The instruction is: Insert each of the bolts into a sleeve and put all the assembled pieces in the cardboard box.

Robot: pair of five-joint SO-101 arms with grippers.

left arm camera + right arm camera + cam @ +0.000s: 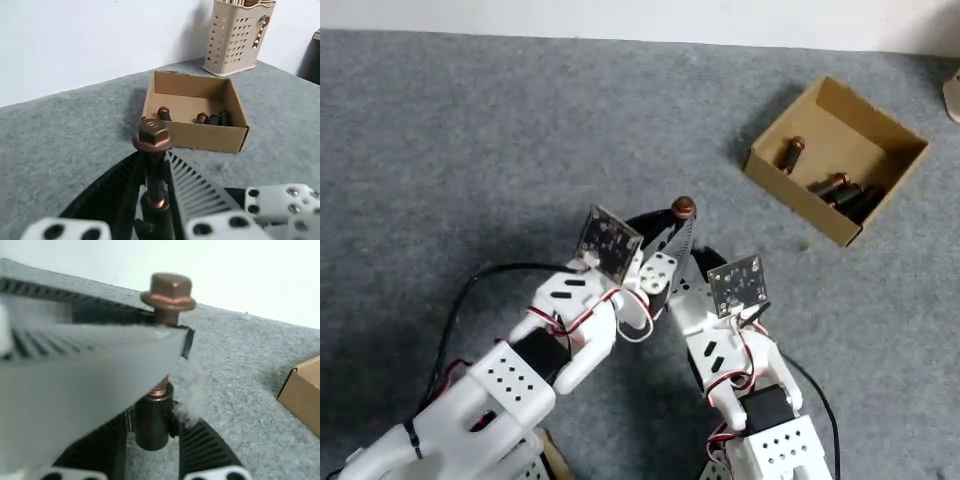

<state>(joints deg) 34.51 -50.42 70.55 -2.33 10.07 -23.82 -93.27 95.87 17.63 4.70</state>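
A copper bolt (152, 145) stands upright with its hex head (683, 208) on top, and my left gripper (152, 175) is shut on its shank. The bolt's lower end (160, 389) sits in the mouth of a dark sleeve (152, 425). My right gripper (152, 442) is shut on that sleeve from below. Both grippers meet mid-table, left gripper (670, 235) just above right gripper (692, 262). The cardboard box (900, 135) lies to the far right and holds several assembled pieces (840, 190); in the left wrist view the box (192, 136) is beyond the bolt.
Grey carpet-like cloth covers the table. A beige perforated holder (235, 35) stands behind the box, against the white wall. Open cloth lies between the grippers and the box.
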